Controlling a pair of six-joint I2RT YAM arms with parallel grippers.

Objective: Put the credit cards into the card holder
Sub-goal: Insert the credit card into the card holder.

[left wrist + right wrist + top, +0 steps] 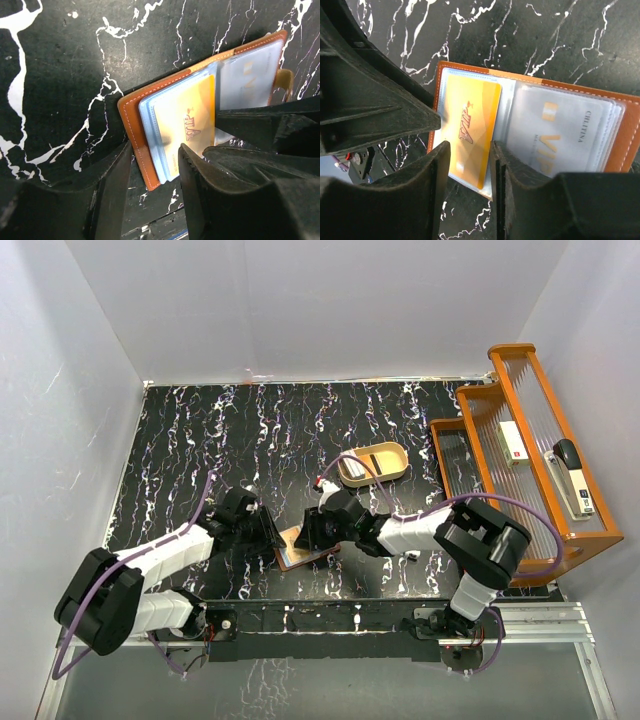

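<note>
Where the right pincer point(469, 151) overlaps it, the card holder point(555, 125) is half-hidden.

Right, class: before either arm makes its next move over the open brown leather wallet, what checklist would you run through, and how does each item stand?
1. Brown leather bifold card holder lies open and flat on the black marbled table: ok.
2. Grey VIP card sits under the clear sleeve: ok.
3. Yellow plastic card is pushed fully home: cannot tell.
4. Right gripper straddles the yellow card's near end; whether it grips the card: cannot tell.
5. Left gripper has its jaws apart over the holder's edge: ok.
6. Clearance between the two grippers, which are close together: cannot tell.
</note>
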